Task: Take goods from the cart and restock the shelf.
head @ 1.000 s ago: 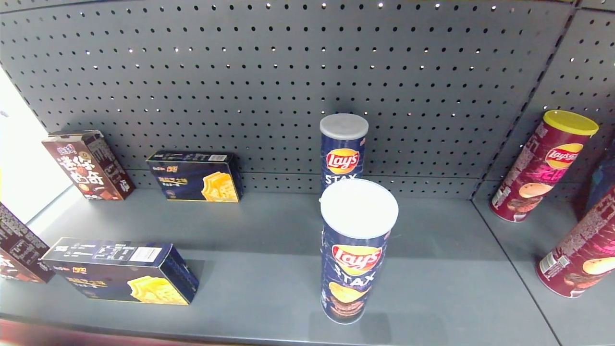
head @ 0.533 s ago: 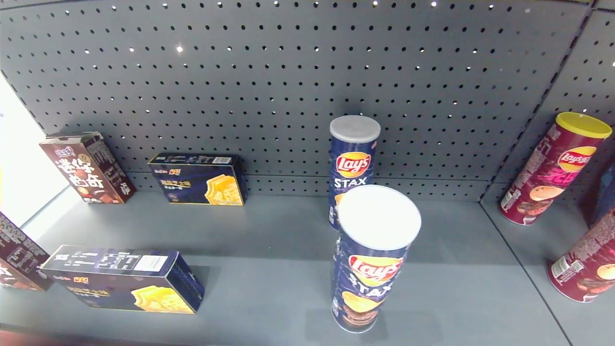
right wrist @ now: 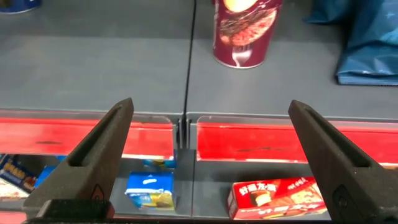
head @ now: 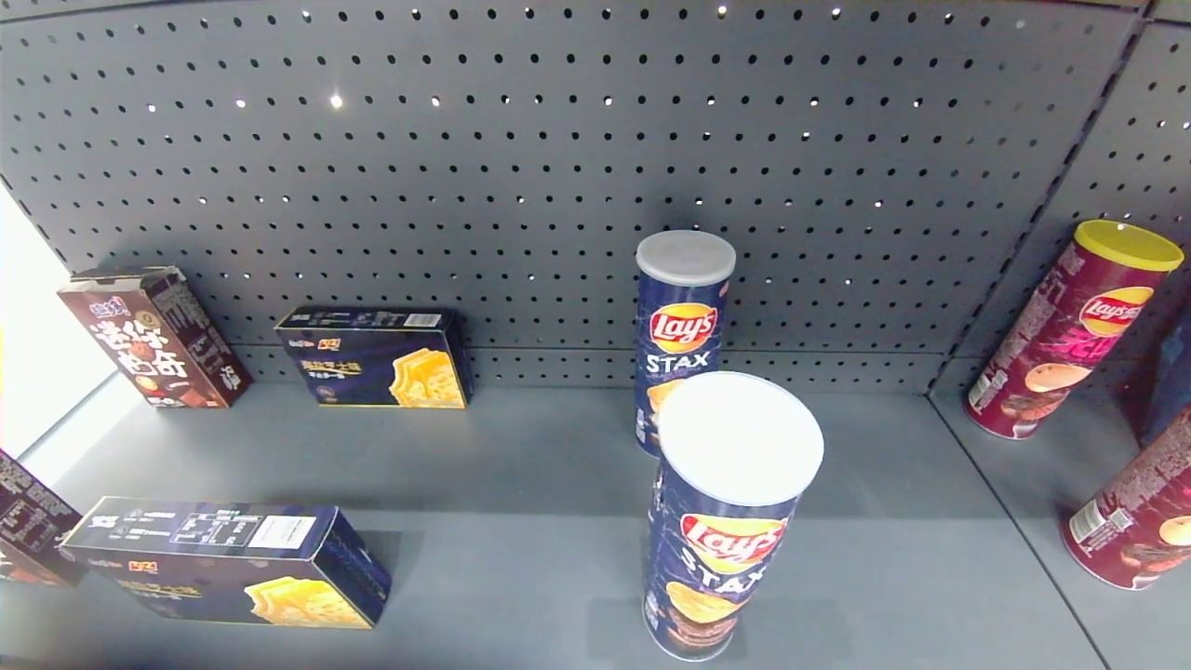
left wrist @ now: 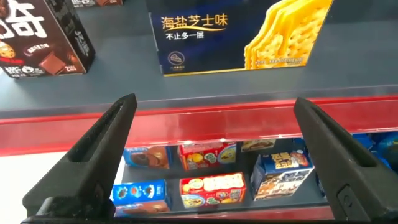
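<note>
Shelf (head: pixel 521 484), head view: two blue chip cans are seen upright near the middle. The front blue can (head: pixel 721 530) is placed close to the shelf's front edge. The rear blue can (head: pixel 681 326) is set directly behind it, against the pegboard back (head: pixel 558 167).

Two navy cracker boxes are noted to the left. The front navy box (head: pixel 223 563) is laid near the front edge and the rear navy box (head: pixel 377 358) by the pegboard. A brown chocolate box (head: pixel 149 337) is stood at the rear left. A second brown box (head: pixel 28 530) is cut off by the left border.

In the bay to the right, the rear maroon can (head: pixel 1070 330) and the front maroon can (head: pixel 1130 521) are stood upright.

The left gripper (left wrist: pixel 214 104) is held in front of the red shelf-edge strip (left wrist: pixel 211 121). Its jaws are spread wide and nothing is held.

The right gripper (right wrist: pixel 211 107) is likewise spread wide with nothing between its jaws. A blue bag (right wrist: pixel 367 43) is seen on the shelf beyond it. Packaged goods (left wrist: pixel 211 186) are noted on a lower shelf.
</note>
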